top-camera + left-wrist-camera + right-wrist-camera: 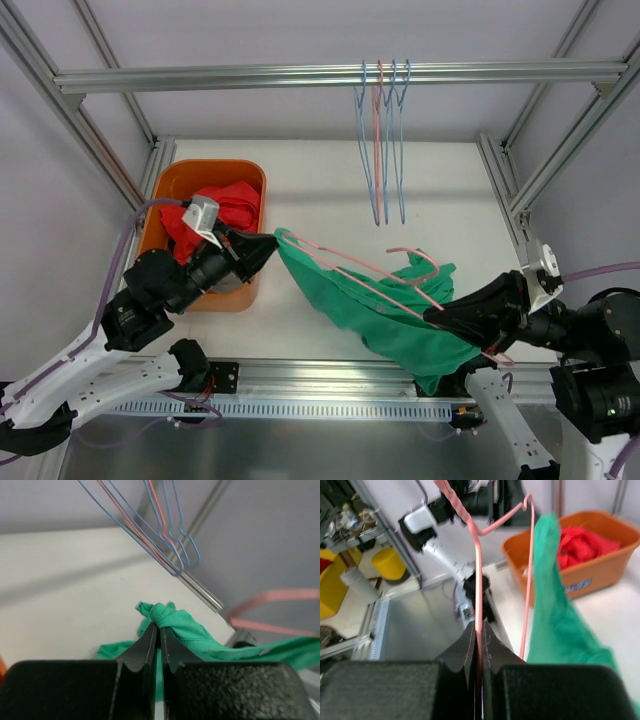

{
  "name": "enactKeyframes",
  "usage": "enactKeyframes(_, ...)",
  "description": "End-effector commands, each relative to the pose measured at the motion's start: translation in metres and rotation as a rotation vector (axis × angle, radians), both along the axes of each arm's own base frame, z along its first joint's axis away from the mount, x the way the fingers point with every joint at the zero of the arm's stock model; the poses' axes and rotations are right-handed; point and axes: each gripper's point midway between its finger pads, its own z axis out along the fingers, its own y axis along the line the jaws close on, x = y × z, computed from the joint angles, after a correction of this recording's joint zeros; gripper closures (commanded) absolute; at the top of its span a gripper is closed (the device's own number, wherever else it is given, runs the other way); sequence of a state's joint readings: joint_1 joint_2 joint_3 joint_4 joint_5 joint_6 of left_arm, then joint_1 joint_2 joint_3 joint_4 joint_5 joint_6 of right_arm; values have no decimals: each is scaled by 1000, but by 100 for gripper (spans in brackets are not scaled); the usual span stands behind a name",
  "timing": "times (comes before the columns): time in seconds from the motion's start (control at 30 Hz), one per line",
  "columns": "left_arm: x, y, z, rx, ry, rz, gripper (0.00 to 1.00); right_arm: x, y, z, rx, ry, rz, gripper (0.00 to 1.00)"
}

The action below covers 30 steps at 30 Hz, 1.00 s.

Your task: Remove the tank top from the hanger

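1. Right end effector (479, 630) at the near right of the desk (320, 180); jaws narrow, clamped on the wire of the pink hanger (478, 580).
2. Green tank top (390, 310) is strung between the two arms over the desk's near half; its bulk bunches and droops by the right end effector; the hanger's wire lies across the cloth; cannot tell whether a strap is threaded on it.
3. Left end effector (160, 630) is at the tank top's left tip; jaws nearly closed, pinching a bunched knot of green fabric.
4. Orange bin (212, 166) sits at the desk's left side, just behind the left arm's wrist; a red garment (235, 205) is heaped inside.
5. Farthest: spare wire hangers (383, 150), blue and one pink, hang from the overhead rail (300, 75).
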<state>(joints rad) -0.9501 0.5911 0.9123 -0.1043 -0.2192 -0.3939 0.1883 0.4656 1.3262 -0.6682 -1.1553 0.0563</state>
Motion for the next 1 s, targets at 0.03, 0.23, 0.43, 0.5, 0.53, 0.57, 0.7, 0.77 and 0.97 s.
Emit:
enactKeyframes(0.03, -53, -36, -16, -82, 62, -344, 100, 31, 6, 36, 153, -72, -44, 100)
enactKeyframes(0.23, -100, -70, -45, -108, 139, -655, 100, 32, -4, 108, 526, -266, -31, 100)
enactKeyframes(0.43, -155, -107, -92, -23, 143, -866, 100, 2, -56, 180, 1044, -576, 25, 100)
enactKeyframes(0.5, -163, -120, -111, 38, 159, -882, 100, 6, -43, 186, 956, -616, 45, 100)
enactKeyframes(0.53, -166, -124, -117, 59, 166, -879, 100, 0, -41, 193, 934, -645, 44, 100)
enactKeyframes(0.57, -172, -128, -121, 77, 172, -883, 100, 16, -36, 191, 885, -625, -7, 100)
enactKeyframes(0.7, -117, -123, -152, 136, 275, -500, 100, 58, -28, 169, 589, -592, -296, 100)
enactKeyframes(0.77, -96, -103, -177, 168, 370, -325, 100, 81, -49, 145, 493, -530, -535, 100)
enactKeyframes(0.97, -59, -51, -196, 147, 418, -22, 94, 98, -108, 48, 166, -165, -973, 100)
